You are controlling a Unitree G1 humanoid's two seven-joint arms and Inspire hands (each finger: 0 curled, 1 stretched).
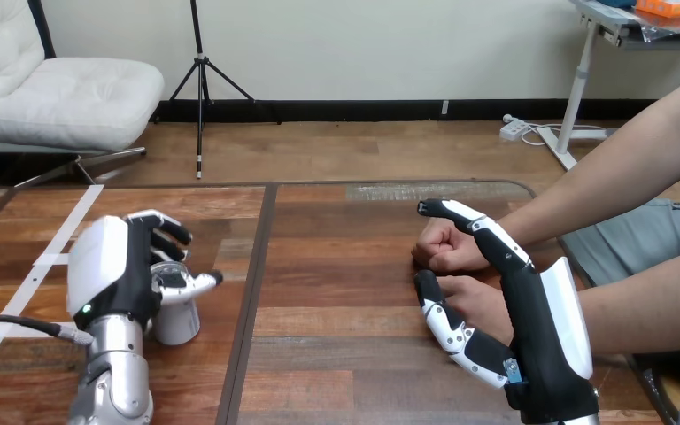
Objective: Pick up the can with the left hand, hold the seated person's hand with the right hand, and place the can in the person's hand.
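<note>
Nearest me, my right hand [540, 323] is spread, its thumb this side and its fingers on the far side of the person's nearer hand [476, 299], not closed on it. My left hand [124, 274] is curled round the can [177, 328], which stands upright on the worktop [336, 372]. From the can, the person's nearer hand lies well to the right. The person's farther hand [443, 250] is a fist beyond.

Silvery-white can [177, 326]; black-and-white left hand [119, 266] and right hand [544, 328]; brown wood-grain table [336, 301], dark seam [252, 301], white tape strip [49, 257].
</note>
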